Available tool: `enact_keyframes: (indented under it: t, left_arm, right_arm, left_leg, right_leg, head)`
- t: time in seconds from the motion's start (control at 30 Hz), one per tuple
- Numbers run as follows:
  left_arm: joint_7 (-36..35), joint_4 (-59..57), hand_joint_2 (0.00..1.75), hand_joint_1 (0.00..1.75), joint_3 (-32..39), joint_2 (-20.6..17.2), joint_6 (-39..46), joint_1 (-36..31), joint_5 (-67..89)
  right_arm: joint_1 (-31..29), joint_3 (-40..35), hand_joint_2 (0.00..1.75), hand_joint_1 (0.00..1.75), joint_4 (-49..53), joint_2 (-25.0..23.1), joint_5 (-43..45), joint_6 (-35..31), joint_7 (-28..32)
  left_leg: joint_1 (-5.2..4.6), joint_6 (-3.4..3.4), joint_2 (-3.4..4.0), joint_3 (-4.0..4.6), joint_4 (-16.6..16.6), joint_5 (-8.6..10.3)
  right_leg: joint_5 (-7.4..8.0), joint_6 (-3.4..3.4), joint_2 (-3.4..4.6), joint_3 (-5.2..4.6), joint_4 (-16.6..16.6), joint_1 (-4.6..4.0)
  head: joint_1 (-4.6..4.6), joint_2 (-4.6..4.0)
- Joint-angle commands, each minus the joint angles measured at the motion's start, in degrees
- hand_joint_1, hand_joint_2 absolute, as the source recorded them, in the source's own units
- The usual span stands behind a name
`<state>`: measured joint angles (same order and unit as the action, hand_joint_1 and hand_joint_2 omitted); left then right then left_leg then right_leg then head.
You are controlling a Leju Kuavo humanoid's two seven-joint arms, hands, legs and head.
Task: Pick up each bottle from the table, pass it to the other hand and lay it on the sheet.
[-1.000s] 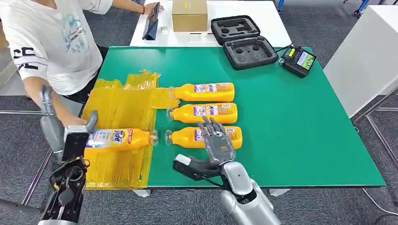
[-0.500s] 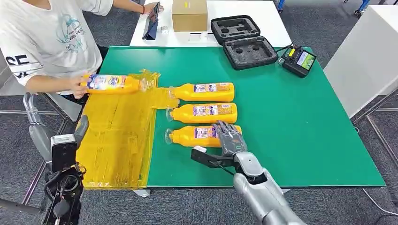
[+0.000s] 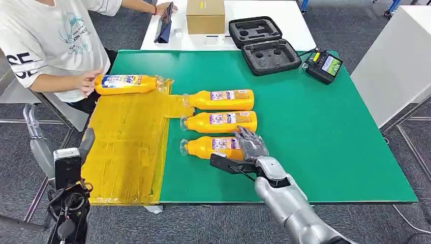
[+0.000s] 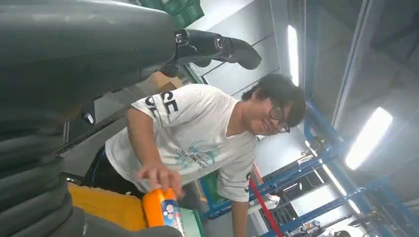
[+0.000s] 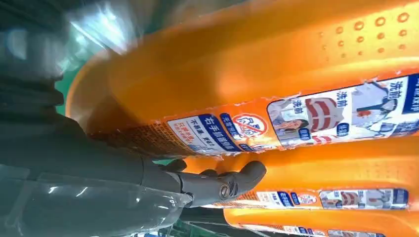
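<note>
The right hand is now laid over the base end of the nearest bottle, where a second ago it was hovering short of it; in the right wrist view its fingers are seen curled along the orange body, but a closed hold cannot be told yet. The left hand is raised beside the table, fingers apart and holding nothing. The bottle it held a second ago has been taken by a person, whose hand rests on it at the far edge of the yellow sheet. One cycle is thus judged done and the next pick-up begun. Two more bottles lie side by side on the green table. Beyond it, an open foam-lined case is seen with its recesses unfilled, beside a closed cardboard box.
</note>
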<state>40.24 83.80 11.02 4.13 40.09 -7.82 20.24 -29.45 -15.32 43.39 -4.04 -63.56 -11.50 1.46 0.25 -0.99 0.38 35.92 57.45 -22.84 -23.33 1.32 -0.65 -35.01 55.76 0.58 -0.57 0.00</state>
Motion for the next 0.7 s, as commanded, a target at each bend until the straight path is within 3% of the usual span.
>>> enact_keyframes:
  t: [0.03, 0.23, 0.27, 0.3, 0.7]
  left_arm:
    - [-0.24, -1.71, 1.75, 0.0, 1.68, 1.22, -0.09, -0.9, -0.6]
    - [-0.24, -2.74, 1.75, 0.0, 1.6, 0.95, -0.09, -1.25, -2.1]
    - [-0.24, -2.91, 1.75, 0.0, 1.65, 0.96, -0.09, -1.26, -2.49]
    - [-0.24, -3.14, 1.75, 0.0, 1.72, 0.84, -0.09, -1.25, -2.74]
    - [-0.24, -3.68, 1.75, 0.0, 1.07, 0.46, -0.09, -0.96, -5.74]
  right_arm:
    - [-3.51, 1.03, 1.75, 0.0, -6.81, -1.25, 2.09, 0.36, 2.35]
    - [-5.67, 1.59, 1.75, 0.05, -10.73, -1.86, 7.21, 5.84, 5.89]
    - [-5.87, 1.31, 1.75, 1.4, -11.31, -1.79, 7.23, 6.18, 5.88]
    - [-6.26, 1.2, 1.75, 1.71, -12.38, -1.78, 8.31, 7.67, 6.94]
    - [-6.77, -0.02, 1.75, 1.75, -13.49, -1.49, 12.41, 11.94, 11.14]
  left_leg:
    - [0.02, 0.04, 0.01, -0.19, -0.03, -0.08]
    - [0.0, 0.03, 0.02, -0.13, -0.02, -0.04]
    - [0.03, 0.05, -0.01, -0.26, -0.03, -0.1]
    - [0.02, 0.04, -0.03, -0.22, -0.04, -0.07]
    - [0.02, 0.03, -0.04, -0.3, -0.08, -0.04]
  right_leg:
    - [-0.06, -0.03, 0.07, 0.19, -0.04, -0.01]
    - [-0.03, -0.02, 0.06, 0.11, -0.02, 0.0]
    - [-0.08, -0.05, 0.07, 0.26, -0.05, -0.03]
    - [-0.06, -0.04, 0.04, 0.22, -0.05, -0.02]
    - [-0.04, -0.03, 0.0, 0.27, -0.09, -0.02]
  head:
    - [0.0, 0.0]
    - [0.0, 0.0]
    - [0.0, 0.0]
    - [0.0, 0.0]
    - [0.0, 0.0]
